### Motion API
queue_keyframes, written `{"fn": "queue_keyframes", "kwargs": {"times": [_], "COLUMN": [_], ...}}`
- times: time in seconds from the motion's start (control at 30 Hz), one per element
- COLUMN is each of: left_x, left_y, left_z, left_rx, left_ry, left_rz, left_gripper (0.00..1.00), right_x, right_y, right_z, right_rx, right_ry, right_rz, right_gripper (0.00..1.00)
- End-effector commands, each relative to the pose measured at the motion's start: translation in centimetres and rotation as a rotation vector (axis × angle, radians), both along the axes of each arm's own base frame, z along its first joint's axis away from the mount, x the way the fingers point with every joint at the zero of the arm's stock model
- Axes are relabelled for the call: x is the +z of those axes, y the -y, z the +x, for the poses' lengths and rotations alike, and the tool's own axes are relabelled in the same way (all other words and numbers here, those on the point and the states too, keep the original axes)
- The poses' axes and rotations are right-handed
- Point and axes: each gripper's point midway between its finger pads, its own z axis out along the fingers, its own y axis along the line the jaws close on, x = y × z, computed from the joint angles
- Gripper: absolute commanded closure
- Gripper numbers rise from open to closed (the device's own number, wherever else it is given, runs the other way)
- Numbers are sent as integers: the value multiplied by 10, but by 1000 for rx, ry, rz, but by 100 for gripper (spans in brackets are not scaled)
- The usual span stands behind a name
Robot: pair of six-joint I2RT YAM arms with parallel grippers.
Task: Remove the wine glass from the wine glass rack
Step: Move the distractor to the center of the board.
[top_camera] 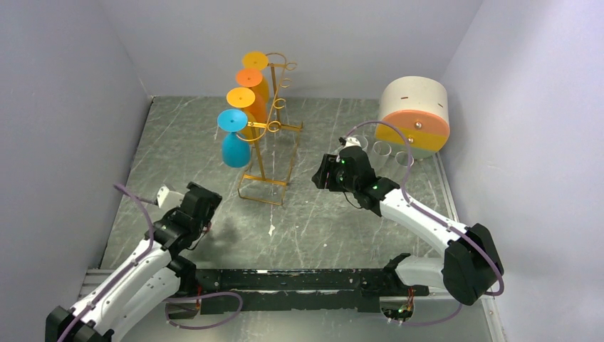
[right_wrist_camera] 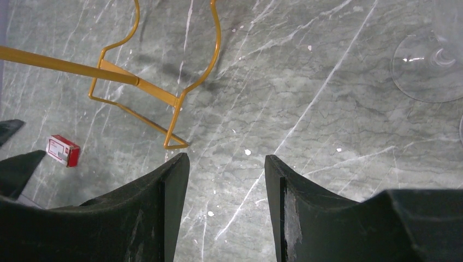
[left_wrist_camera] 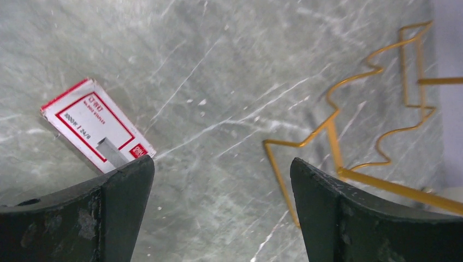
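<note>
The blue wine glass (top_camera: 235,149) hangs upside down at the near end of the wine glass rack (top_camera: 273,127), foot caught in the wire hooks, with orange and yellow glasses (top_camera: 249,100) lined up behind it. It looks like light plastic, stiff but slick, so I'd pinch the stem or the top of the bowl and slide it out along the bars. The rack's spindly and could tip. The left end effector (left_wrist_camera: 221,164) is spread wide and empty over the tabletop (top_camera: 320,228), near a box of staples (left_wrist_camera: 97,126). The right end effector (right_wrist_camera: 226,161) is partly spread and holding nothing.
</note>
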Motion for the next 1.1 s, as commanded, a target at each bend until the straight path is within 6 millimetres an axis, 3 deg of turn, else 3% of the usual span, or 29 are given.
{"fn": "queue_keyframes", "kwargs": {"times": [0.0, 0.13, 0.3, 0.53, 0.7, 0.8, 0.93, 1.07], "left_x": [-19, -25, -43, -59, -62, -70, -63, -30], "left_y": [24, 41, 33, -1, -25, -49, -64, -52], "left_z": [8, 19, 14, -5, 8, 2, 13, 35], "left_rx": [-80, -135, -90, 75, 101, 170, 155, -2], "left_ry": [-22, -44, -102, -167, -167, -238, -191, -117], "left_rz": [-72, -92, -67, -5, 72, 78, 65, 86], "left_gripper": [1, 1, 1, 1, 1, 1, 1, 1], "right_x": [-2, -6, -8, -14, -17, -18, -15, -7], "right_y": [0, 2, 1, -1, -4, -2, 1, 1], "right_z": [0, 0, -1, 0, 0, 0, -1, -2], "right_rx": [0, -3, 0, 7, 16, 12, 6, 9], "right_ry": [-3, -9, -11, -24, -35, -42, -35, -27], "right_rz": [1, -10, -8, -11, -11, -20, -26, -26], "right_gripper": [43, 43, 43, 42, 42, 42, 42, 42]}}
